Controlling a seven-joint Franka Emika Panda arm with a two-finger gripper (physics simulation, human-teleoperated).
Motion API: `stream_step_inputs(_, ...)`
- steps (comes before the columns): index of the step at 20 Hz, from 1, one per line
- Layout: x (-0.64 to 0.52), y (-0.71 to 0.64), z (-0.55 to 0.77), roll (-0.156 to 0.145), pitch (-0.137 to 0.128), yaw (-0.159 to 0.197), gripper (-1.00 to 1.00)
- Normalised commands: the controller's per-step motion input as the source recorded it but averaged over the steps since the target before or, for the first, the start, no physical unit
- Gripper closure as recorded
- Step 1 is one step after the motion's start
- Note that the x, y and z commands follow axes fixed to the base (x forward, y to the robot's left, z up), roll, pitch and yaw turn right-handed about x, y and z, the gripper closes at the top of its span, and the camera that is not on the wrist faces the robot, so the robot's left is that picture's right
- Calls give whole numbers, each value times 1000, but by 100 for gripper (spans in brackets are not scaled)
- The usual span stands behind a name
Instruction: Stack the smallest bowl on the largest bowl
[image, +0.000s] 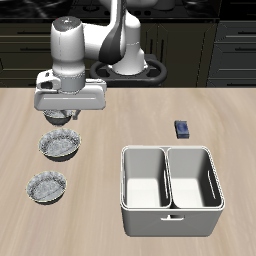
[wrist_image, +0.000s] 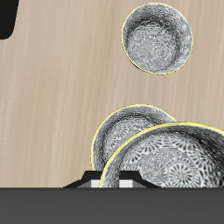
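Wrist view shows the jaws clamped on the smallest bowl (wrist_image: 171, 162) above the largest bowl (wrist_image: 122, 133).

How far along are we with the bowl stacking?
Done: the claw appears to grip the smallest bowl, held off the table. In hand: it hangs close to the largest bowl. Left: lower it in and release.

A speckled bowl (wrist_image: 166, 159) overlaps a second speckled bowl (wrist_image: 122, 131) behind it; a third speckled bowl (wrist_image: 157, 39) sits well apart on the wooden table (wrist_image: 52, 105).
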Motion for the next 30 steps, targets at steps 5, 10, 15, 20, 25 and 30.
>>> stream_step_inputs(5,64,9,-213,-4,35,-11,100)
stream_step_inputs(10,29,-18,-271,-24,41,-5,100)
stream_step_inputs(15,32,66,-321,4,45,-8,100)
stream_step_inputs(20,13,12,-190,-51,46,33,-100)
stream_step_inputs(25,35,-3,-73,-24,33,-17,-100)
stream_step_inputs(30,-59,63,104,3,8,-5,-100)
